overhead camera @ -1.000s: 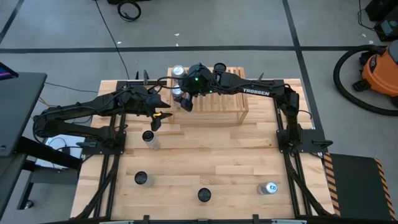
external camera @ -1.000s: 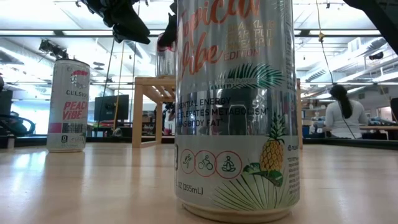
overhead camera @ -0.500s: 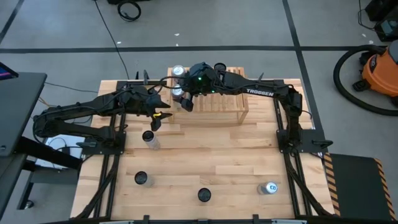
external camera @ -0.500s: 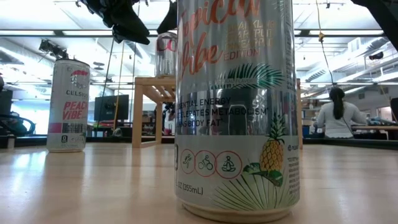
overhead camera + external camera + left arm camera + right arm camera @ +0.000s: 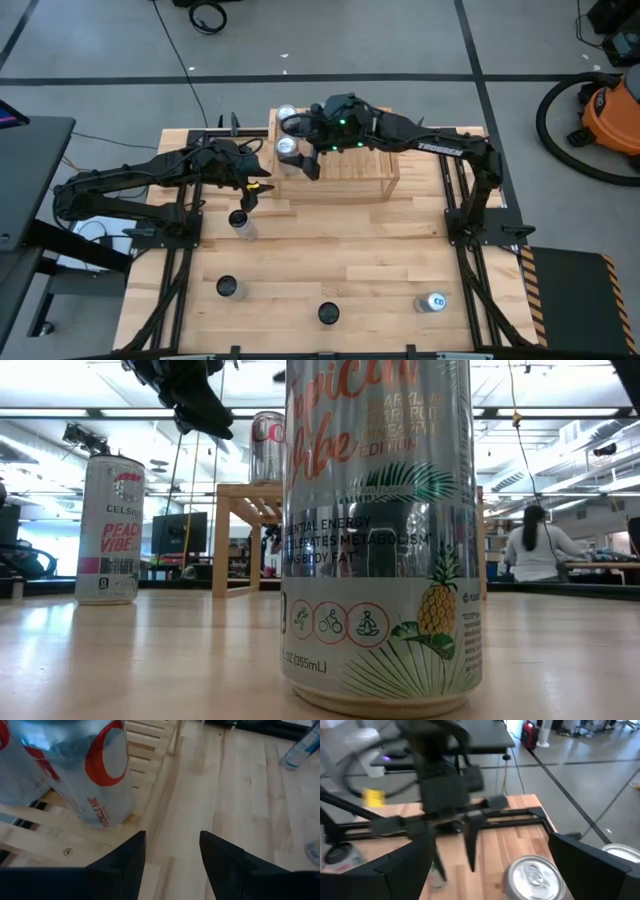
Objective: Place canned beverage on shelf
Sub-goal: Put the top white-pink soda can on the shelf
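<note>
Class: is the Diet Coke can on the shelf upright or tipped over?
Upright. The Diet Coke can stands vertically on the shelf; from above its round lid faces up.

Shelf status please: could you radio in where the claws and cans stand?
Right claw open, above the shelf. Two cans upright on its left end. Left claw half open, empty, beside the shelf. Nothing blocking.

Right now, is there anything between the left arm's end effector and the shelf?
No. In the high view, only bare tabletop separates the left end effector from the shelf. The nearest can already stands on the shelf's left end.
</note>
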`<state>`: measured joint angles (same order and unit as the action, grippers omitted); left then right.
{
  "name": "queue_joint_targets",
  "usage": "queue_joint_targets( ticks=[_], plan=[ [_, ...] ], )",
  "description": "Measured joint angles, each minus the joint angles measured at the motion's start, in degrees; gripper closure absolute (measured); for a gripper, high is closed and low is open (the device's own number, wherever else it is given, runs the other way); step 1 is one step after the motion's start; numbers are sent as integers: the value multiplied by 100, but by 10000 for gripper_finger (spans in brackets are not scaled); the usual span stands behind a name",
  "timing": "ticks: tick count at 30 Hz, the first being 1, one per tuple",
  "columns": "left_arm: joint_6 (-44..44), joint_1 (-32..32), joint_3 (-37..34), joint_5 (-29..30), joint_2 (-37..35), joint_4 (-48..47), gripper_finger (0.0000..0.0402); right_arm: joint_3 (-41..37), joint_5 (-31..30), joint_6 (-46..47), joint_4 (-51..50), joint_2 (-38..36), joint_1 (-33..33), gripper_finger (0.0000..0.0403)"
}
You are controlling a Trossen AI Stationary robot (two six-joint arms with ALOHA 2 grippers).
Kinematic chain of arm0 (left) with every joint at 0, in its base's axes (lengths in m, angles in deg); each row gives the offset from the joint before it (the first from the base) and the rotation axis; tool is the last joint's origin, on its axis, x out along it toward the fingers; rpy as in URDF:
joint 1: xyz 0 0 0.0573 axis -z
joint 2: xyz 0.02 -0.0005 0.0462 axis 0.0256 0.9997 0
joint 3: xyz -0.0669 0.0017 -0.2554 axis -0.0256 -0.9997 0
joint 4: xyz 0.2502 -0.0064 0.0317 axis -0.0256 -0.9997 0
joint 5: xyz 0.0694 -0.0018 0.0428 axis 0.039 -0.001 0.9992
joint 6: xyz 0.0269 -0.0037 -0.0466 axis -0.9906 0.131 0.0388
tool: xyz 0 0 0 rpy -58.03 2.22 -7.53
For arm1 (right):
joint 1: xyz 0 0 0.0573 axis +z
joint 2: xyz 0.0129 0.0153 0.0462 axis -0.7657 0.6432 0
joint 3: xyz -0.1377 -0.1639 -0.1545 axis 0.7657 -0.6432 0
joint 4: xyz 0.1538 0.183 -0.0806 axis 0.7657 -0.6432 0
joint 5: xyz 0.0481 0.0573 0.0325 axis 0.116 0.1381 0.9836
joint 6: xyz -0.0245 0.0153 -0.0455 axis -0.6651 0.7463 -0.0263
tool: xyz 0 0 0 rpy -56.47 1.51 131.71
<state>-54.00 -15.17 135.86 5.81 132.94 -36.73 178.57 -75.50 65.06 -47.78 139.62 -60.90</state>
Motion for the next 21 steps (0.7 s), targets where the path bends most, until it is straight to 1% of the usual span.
queue_joint_targets(
  ticks=[7, 10, 13, 18, 21],
  plan=[
    [40, 317, 0, -5, 0, 295, 209, 1, -28, 9, -364, -453, 308, 5],
    [187, 505, 0, 4, 0, 281, 209, 1, -65, 111, -737, -624, 456, 5],
    [387, 794, 0, 2, 0, 211, 209, 1, -232, 168, -1132, -752, 628, 5],
    [803, 1254, 0, -7, 0, -314, 209, 1, -615, 162, -1608, -883, 908, 5],
    [1072, 1547, 0, 17, 0, -557, 209, 1, -657, 162, -1863, -900, 1054, 5]
  ],
)
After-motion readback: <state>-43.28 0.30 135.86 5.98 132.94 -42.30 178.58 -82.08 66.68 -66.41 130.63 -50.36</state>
